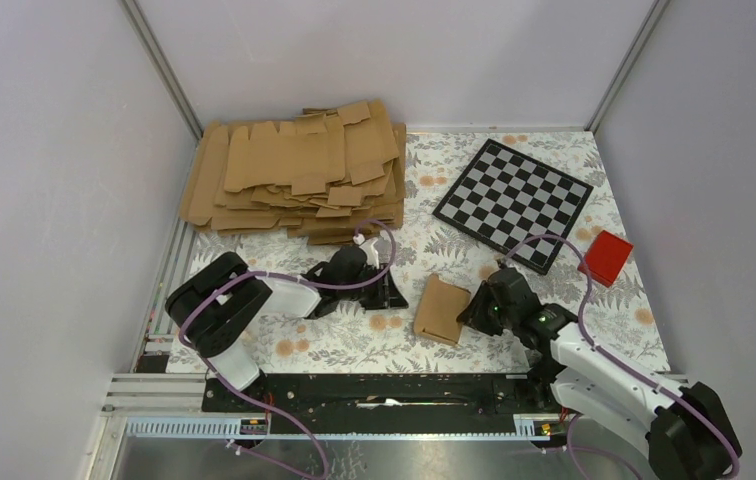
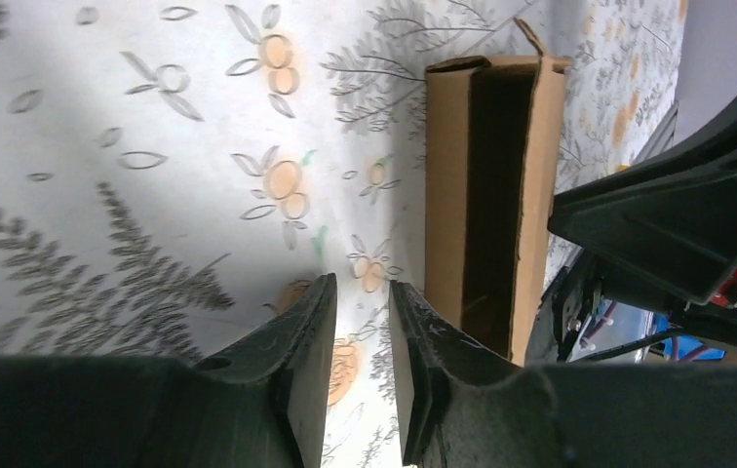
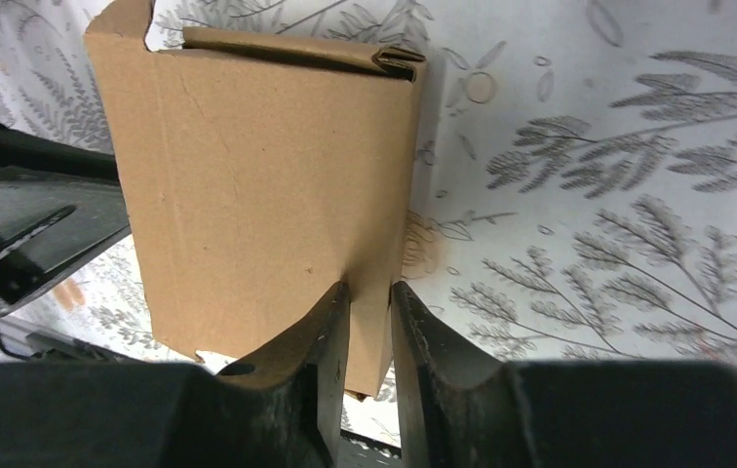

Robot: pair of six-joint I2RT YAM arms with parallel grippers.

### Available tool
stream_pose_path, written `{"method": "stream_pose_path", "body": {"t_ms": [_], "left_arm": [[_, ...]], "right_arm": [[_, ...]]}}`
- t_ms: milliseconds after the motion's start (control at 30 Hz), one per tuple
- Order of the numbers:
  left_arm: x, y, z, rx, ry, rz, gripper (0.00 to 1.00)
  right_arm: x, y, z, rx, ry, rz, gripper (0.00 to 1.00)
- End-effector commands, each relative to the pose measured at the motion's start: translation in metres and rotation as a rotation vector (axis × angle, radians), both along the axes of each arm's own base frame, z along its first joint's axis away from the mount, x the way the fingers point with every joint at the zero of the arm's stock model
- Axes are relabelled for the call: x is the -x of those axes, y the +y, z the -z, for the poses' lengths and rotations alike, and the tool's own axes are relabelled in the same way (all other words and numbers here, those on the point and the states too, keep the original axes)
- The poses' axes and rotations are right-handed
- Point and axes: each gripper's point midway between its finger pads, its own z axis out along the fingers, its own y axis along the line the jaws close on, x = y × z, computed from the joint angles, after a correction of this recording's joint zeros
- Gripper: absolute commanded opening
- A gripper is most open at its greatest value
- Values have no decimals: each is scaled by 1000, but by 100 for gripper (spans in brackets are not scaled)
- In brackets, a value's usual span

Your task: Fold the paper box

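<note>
— Where's the paper box (image 1: 441,310)?
— Near the desk's (image 1: 334,345) front edge, right of centre, long axis roughly front to back.
— Who has it?
— The right fingers (image 3: 326,341) pinch its right wall. The left fingers (image 2: 306,331), narrowly parted and empty, wait near its left side.

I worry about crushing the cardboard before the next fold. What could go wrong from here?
1. The right fingers pinch only one thin side wall of the paper box at its near edge. A pull or lift may crease that wall or let it slip out.
2. The left fingers stand beside the box with nothing between them, so nothing braces it. It may slide on the patterned cloth instead of folding.
</note>
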Motion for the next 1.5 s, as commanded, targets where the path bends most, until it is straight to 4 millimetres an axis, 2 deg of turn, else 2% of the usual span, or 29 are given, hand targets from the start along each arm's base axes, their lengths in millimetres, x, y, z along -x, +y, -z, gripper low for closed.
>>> {"method": "stream_pose_path", "body": {"t_ms": [0,233,467,600,867,1133,1300,1467], "left_arm": [[-13,4,-8,30,-35,-35,30],[-10,-9,-12,109,-15,9,28],[2,-29,-32,280,25,101,12],[8,-34,-35,334,64,129,7],[17,-49,-40,344,67,168,6],[4,-36,-42,238,20,118,7],[-3,-18,-21,132,40,46,9],[-2,14,-1,57,57,-21,10]], "right_arm": [[-12,20,-6,-90,-27,-18,29],[-21,41,-3,-118,4,-86,30],[-33,50,-10,-125,-14,-106,28],[-37,60,-15,-164,-30,-127,27],[-39,67,-13,-186,-18,-153,25],[-40,60,-12,-170,-48,-161,18],[-40,55,-5,-121,-36,-192,18],[-37,49,0,-89,-35,-206,18]]}}
